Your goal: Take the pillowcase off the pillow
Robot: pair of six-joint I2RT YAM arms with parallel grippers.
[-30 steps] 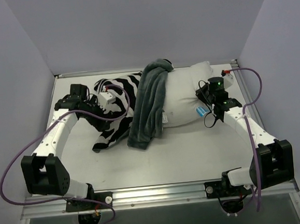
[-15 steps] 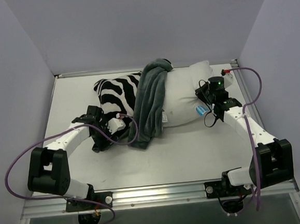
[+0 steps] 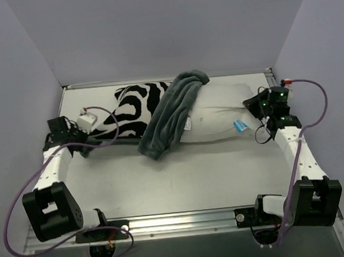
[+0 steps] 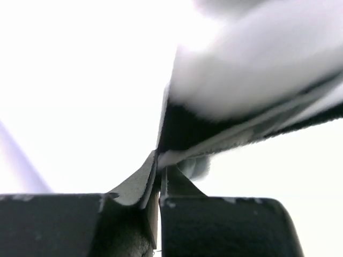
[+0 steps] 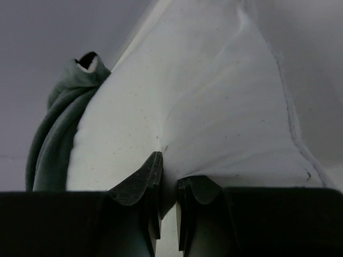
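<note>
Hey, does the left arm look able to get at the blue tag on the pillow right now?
Probably not. The left tool is shut on the striped pillowcase at the far left; the blue tag sits at the opposite end of the pillow, beside the right tool.

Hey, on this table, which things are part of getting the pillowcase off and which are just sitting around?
Part of the job:
- pillowcase, pinched by the left gripper
- pillow, pinched by the right gripper

Just there:
- table
- purple cables on the arms
</note>
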